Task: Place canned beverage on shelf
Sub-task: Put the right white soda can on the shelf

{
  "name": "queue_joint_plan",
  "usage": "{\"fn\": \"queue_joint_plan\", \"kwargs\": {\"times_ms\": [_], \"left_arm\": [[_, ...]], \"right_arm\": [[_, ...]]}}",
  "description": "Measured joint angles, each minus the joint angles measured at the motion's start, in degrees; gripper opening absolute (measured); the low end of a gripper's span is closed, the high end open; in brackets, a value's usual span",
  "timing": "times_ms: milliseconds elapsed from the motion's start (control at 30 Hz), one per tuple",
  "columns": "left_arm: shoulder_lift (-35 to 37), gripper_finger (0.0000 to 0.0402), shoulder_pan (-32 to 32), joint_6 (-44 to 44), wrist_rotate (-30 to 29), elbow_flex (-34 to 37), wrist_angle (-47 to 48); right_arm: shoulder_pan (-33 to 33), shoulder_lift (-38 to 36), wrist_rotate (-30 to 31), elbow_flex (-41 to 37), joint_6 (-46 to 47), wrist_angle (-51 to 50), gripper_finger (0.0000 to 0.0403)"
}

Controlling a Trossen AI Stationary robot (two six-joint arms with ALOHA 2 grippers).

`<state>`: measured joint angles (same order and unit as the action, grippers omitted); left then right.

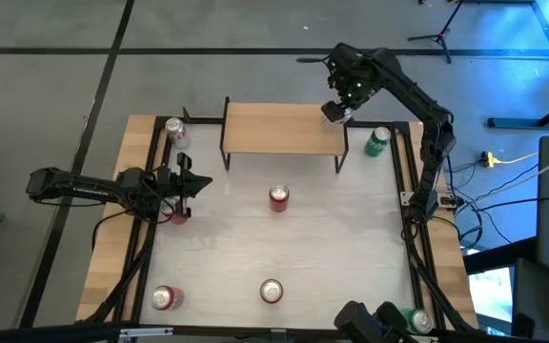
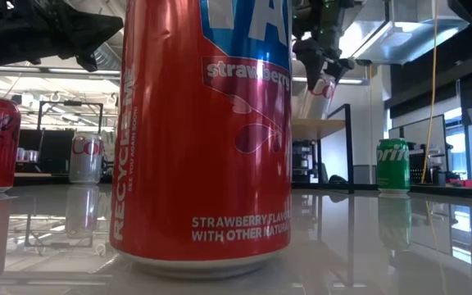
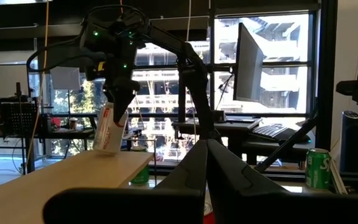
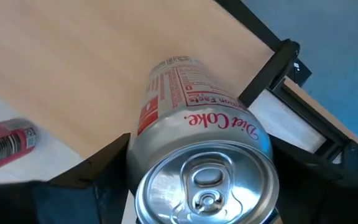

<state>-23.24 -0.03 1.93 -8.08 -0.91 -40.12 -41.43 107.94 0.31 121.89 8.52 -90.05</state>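
Note:
A silver Diet Coke can [image 4: 197, 155], the canned beverage, leans in my right gripper [image 1: 336, 111] on the right end of the shelf [image 1: 284, 129]. The shelf is a light-wood top on thin black legs at the table's far side. In the left wrist view the can [image 3: 110, 127] tilts under the gripper [image 3: 118, 93], its bottom edge touching the wood. In the low view the can's bottom meets the shelf top [image 2: 318, 127]. My left gripper [image 1: 198, 184] waits shut at the table's left, its fingers [image 3: 207, 168] pressed together. My right gripper pinches the can's upper wall [image 4: 142, 162], just under the top rim, between its two fingers [image 4: 107, 171], one on each side. The fingers come from above, pointing steeply down. The can is tilted below them, its top toward the wrist, its bottom edge on the shelf.
Several other cans stand on the white table. A green one [image 1: 377, 141] is right of the shelf and a silver one [image 1: 174, 131] left of it. A red one [image 1: 278, 197] is mid-table, and others [image 1: 271, 291] are near the front edge. The shelf's left and middle are bare wood.

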Motion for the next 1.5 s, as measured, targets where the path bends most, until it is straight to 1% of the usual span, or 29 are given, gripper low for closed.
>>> {"fn": "queue_joint_plan", "kwargs": {"times_ms": [167,300,467,833,900,1033,1267,1400,1500], "left_arm": [[0.0,0.0002,0.0,0.0,0.0,0.0,0.0],[0.0,0.0002,0.0,0.0,0.0,0.0,0.0],[0.0,0.0002,0.0,0.0,0.0,0.0,0.0],[0.0,0.0002,0.0,0.0,0.0,0.0,0.0],[0.0,0.0002,0.0,0.0,0.0,0.0,0.0],[0.0,0.0002,0.0,0.0,0.0,0.0,0.0],[0.0,0.0002,0.0,0.0,0.0,0.0,0.0],[0.0,0.0002,0.0,0.0,0.0,0.0,0.0],[0.0,0.0002,0.0,0.0,0.0,0.0,0.0]], "right_arm": [[0.0,0.0,0.3,0.0,-0.6,0.0,0.0334],[0.1,0.0,1.2,0.0,-1.4,0.1,0.035],[0.1,0.0,3.2,0.0,-1.6,0.2,0.0353],[0.2,0.0,3.1,0.0,-2.9,0.0,0.0355],[0.2,-0.5,1.9,0.0,-4.0,0.1,0.0355],[0.7,-3.4,0.6,0.1,-7.6,0.0,0.0355],[1.0,-9.8,2.6,-2.2,-11.3,1.8,0.0355],[0.9,-14.7,3.2,-7.2,-13.0,7.9,0.0356],[0.9,-19.4,3.1,-13.1,-13.9,12.3,0.0356]]}}
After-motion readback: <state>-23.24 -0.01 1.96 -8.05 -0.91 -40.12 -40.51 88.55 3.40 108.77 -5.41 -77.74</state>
